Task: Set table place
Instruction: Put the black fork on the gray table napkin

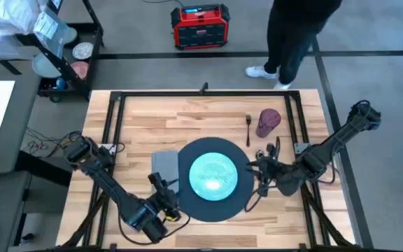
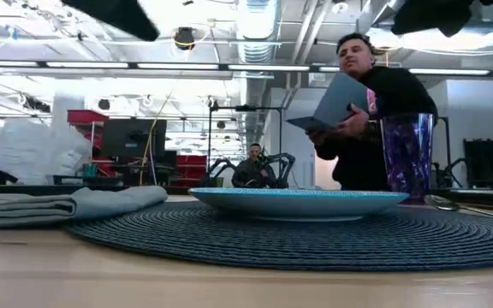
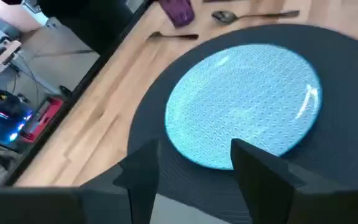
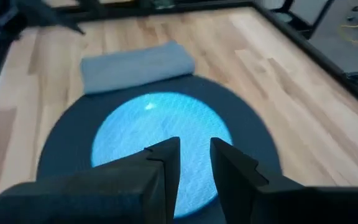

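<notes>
with the plate (image 1: 213, 174) centred on the mat (image 1: 212, 205) and the napkin (image 1: 164, 168) at its 9 o'clock, cutlery comes next: the empty, parted right gripper (image 1: 252, 168) must reach the spoon (image 1: 266, 151) at 2 o'clock, while the left gripper (image 1: 158, 183) waits released.

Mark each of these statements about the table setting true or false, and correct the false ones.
1. The plate sits on the mat. True.
2. The napkin lies on top of the plate. False: it lies beside the plate, at the mat's edge.
3. The cup stands off the mat. True.
4. The fork lies on the plate. False: it lies on the table, beside the cup.
5. The left gripper holds the napkin. False: it is open and empty.
</notes>
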You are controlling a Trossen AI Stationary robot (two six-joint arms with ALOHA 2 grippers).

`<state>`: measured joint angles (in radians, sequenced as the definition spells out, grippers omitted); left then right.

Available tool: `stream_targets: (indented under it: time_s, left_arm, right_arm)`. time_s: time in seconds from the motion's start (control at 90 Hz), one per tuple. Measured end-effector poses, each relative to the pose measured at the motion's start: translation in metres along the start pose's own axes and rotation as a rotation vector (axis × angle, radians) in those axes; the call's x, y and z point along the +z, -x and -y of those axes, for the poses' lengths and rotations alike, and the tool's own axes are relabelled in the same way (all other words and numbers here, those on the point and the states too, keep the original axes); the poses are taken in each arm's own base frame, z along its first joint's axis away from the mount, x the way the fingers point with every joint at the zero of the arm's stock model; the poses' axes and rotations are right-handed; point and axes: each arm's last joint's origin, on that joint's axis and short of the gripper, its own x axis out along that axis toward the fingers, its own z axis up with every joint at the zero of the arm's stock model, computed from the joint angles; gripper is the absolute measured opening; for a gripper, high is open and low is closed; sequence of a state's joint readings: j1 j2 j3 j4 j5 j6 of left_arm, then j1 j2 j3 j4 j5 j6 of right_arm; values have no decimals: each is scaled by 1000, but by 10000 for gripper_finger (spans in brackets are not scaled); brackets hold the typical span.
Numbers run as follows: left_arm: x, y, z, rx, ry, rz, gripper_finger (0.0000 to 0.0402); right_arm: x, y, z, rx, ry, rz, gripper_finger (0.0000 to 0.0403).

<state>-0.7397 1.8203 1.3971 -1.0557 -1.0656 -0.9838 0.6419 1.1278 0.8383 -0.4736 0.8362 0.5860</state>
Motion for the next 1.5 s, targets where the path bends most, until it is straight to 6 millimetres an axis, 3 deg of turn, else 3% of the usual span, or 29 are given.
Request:
stream_targets:
  time_s: [0.378,0.589,0.756,1.0,1.211,1.356,1.5]
  left_arm:
    - [34,0,-38,-125,10,106,180]
    - [28,-18,-63,-563,111,318,164]
    - [17,-26,-95,-866,231,502,146]
    - [7,-24,-122,-866,299,528,140]
    - [5,-25,-122,-859,270,505,140]
    - [1,-27,-120,-850,254,464,140]
    - [0,-28,-120,-849,254,451,140]
  right_arm:
    - [12,-21,19,-65,-129,-7,76]
    - [17,-30,29,-77,-173,-25,76]
    - [20,-35,36,-108,-196,-18,76]
    - [25,-48,53,-107,-257,-62,76]
    - [29,-65,82,-159,-353,-111,75]
    - [22,-69,102,-229,-412,-218,75]
    - [11,-77,102,-254,-413,-316,75]
